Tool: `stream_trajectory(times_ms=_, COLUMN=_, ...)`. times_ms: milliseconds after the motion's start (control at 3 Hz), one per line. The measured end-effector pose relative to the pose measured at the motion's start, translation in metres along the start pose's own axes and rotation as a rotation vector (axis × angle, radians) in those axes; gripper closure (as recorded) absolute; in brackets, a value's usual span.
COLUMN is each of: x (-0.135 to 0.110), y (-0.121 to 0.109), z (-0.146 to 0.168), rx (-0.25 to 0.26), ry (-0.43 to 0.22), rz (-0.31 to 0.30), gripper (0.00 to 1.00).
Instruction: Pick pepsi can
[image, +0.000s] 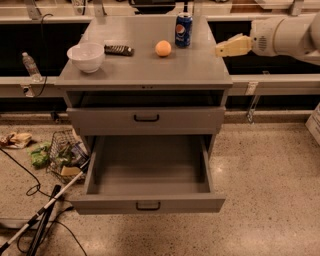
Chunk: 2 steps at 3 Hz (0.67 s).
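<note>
The pepsi can (183, 30) stands upright near the back right of the grey cabinet top (145, 65), just right of an orange fruit (163, 48). It is blue with a round logo and a silver top. My gripper (222, 49) reaches in from the right on a white arm (287, 35). Its tan tip hovers at the cabinet's right edge, to the right of the can and a little nearer the front, apart from it. It holds nothing that I can see.
A white bowl (86, 56) and a black remote (119, 49) sit on the cabinet's left side. The bottom drawer (147, 175) is pulled out wide. A wire basket (65, 155), litter, cables and a pole lie on the floor at left. A water bottle (30, 65) stands on the left ledge.
</note>
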<state>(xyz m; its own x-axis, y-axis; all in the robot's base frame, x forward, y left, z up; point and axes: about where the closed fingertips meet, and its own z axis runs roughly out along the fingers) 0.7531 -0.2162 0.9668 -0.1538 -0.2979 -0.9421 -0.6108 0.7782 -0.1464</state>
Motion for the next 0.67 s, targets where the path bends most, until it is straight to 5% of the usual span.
stream_trajectory(times_ms=333, x=0.02, y=-0.021, z=0.089, rx=0.057, ry=-0.022, rz=0.019, gripper=0.0)
stream_trajectory(times_ms=667, x=0.036, y=-0.028, z=0.183, rx=0.056, ry=-0.042, rz=0.058, gripper=0.0)
